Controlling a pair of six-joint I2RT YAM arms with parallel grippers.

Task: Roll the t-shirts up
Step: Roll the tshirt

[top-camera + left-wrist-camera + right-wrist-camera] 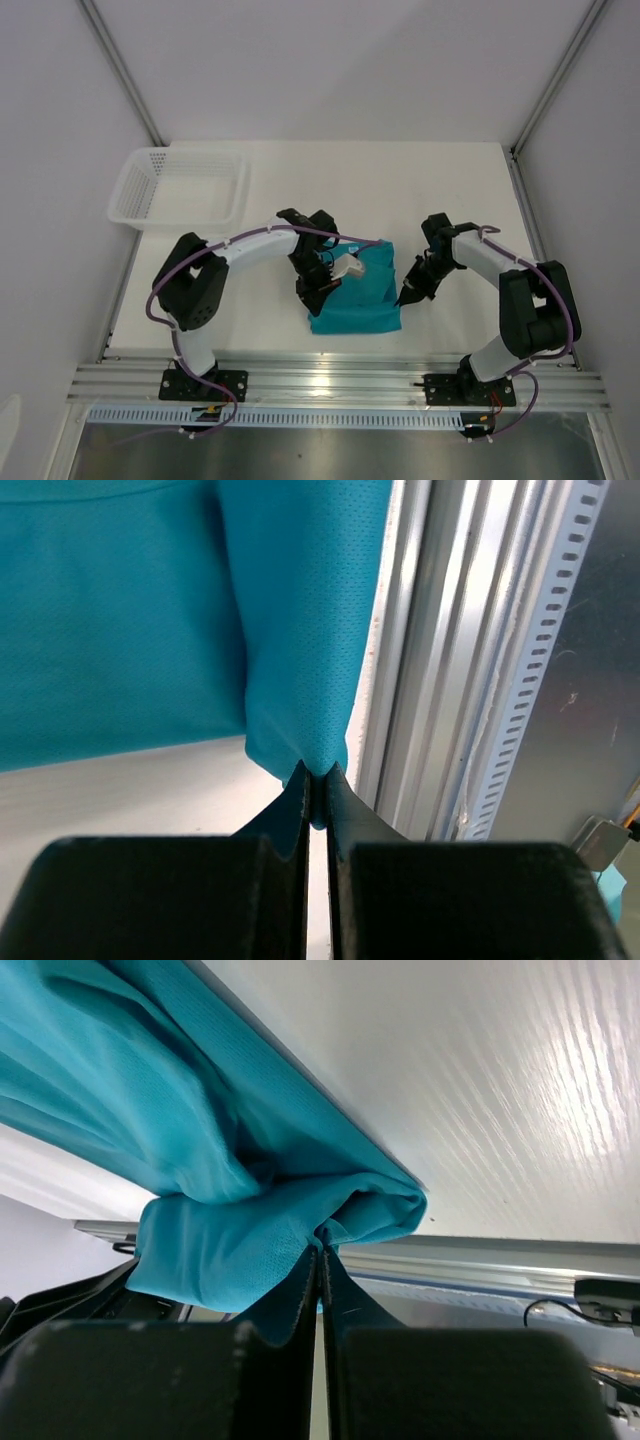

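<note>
The t-shirt (120,630) is soft teal cloth, finely pin-holed and matt. The worktop (520,1080) is white and faintly glossy, with a wood-like grain. The rail (440,640) is brushed metal – bright and streaked. The basket (190,152) is white plastic mesh. The left end effector (318,785) looks like matt black plastic.

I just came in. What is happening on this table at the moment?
Two robot arms are working on one teal t-shirt, which lies folded into a compact shape near the front edge of the table. The left gripper is closed on a pinch of cloth at the shirt's left side. The right gripper is closed on the right side. The shirt does not look rolled yet. A white basket stands at the far left corner, apart from them.
</note>
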